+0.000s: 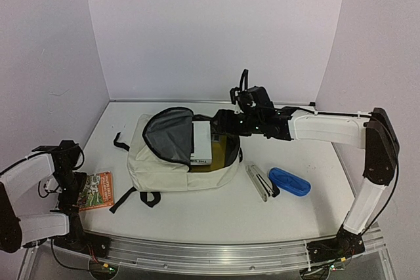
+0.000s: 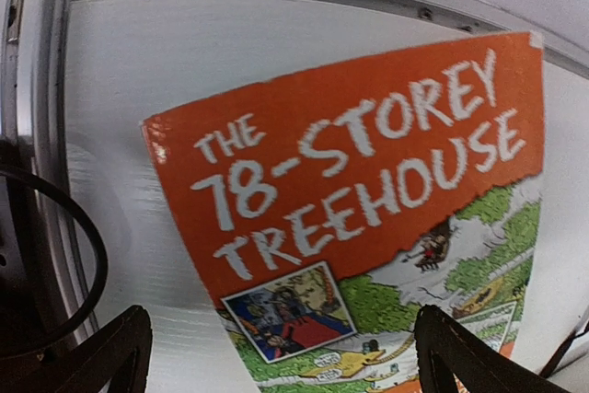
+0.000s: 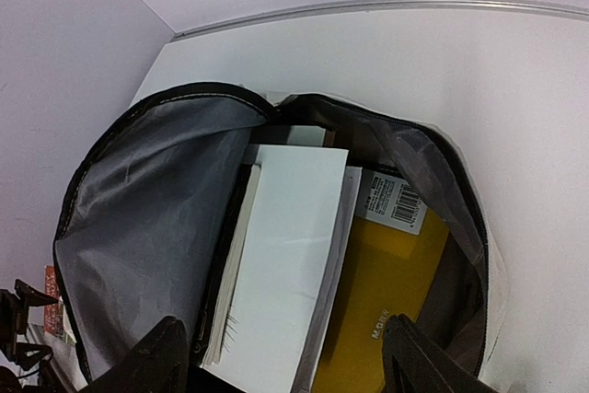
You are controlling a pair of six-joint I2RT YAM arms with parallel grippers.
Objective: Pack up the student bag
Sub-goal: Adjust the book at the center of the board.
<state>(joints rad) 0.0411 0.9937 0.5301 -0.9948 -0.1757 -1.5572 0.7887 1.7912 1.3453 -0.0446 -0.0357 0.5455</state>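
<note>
**Operator:** Where is the student bag (image 1: 177,162), and how does it handle?

**Technician:** It lies flat near the middle of the surface (image 1: 216,218), mouth unzipped; a white book (image 3: 294,255) and a yellow book (image 3: 391,306) sit inside. The fabric looks soft and floppy; it is probably best taken at the mouth rim (image 3: 184,94) or a black strap (image 1: 122,199).

**Operator:** End effectors? Legible text?

**Technician:** The right end effector (image 3: 285,361) hovers over the mouth, released, fingers apart; the left end effector (image 2: 281,361) is released above an orange book (image 2: 368,181) titled "THE 78-STOREY TREEHOUSE"; the barcode label (image 3: 396,202) on the yellow book is too small to read.
</note>
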